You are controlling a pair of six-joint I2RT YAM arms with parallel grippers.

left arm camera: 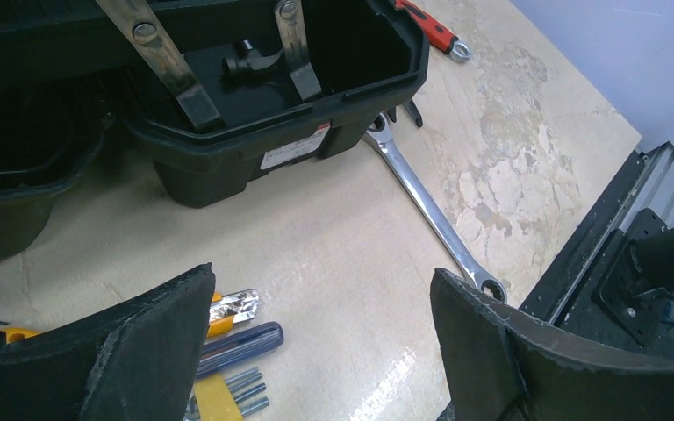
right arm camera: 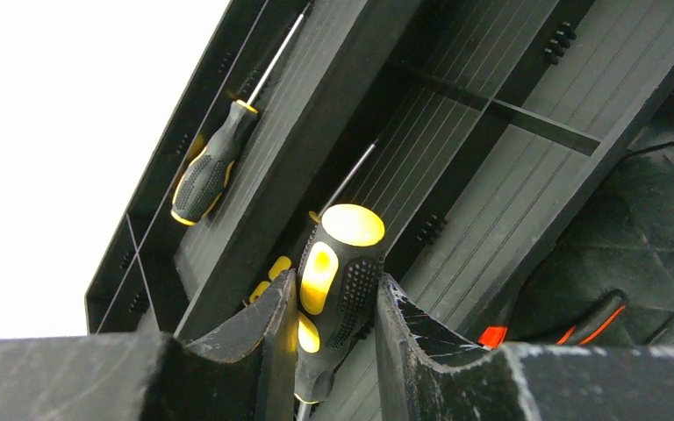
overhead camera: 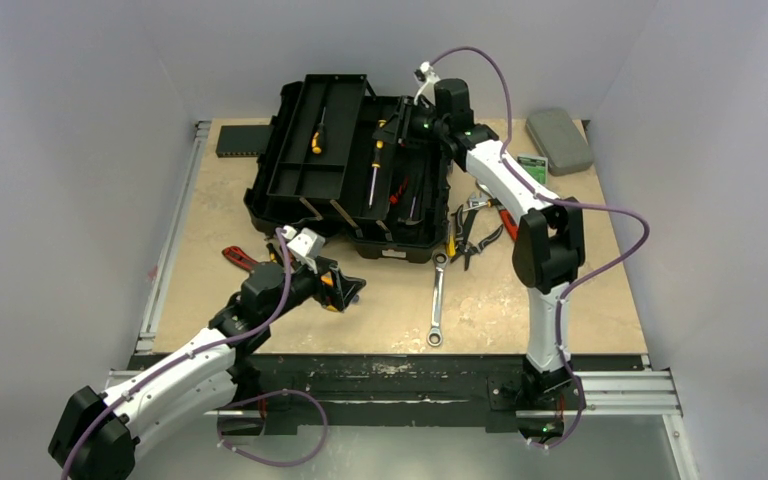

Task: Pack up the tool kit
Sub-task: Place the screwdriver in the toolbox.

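The black toolbox (overhead camera: 360, 170) stands open at the back centre, its trays swung out. One yellow-and-black screwdriver (overhead camera: 317, 135) lies in the left tray, and it also shows in the right wrist view (right arm camera: 206, 175). My right gripper (overhead camera: 412, 125) is over the toolbox's right side. In the right wrist view it (right arm camera: 335, 307) is shut on the handle of another yellow-and-black screwdriver (right arm camera: 338, 263). My left gripper (overhead camera: 348, 290) is open and empty, low over the table in front of the toolbox (left arm camera: 228, 149). It (left arm camera: 320, 333) hovers beside a hex key set (left arm camera: 228, 390) and a blue handle (left arm camera: 237, 346).
A ratchet wrench (overhead camera: 437, 300) lies right of my left gripper and shows in the left wrist view (left arm camera: 430, 215). Pliers (overhead camera: 475, 235) lie right of the toolbox. A red-handled tool (overhead camera: 238, 258) lies at the left. A flat grey case (overhead camera: 558, 140) and a flat black box (overhead camera: 243, 140) sit at the back. A hammer (left arm camera: 250, 61) lies inside the toolbox.
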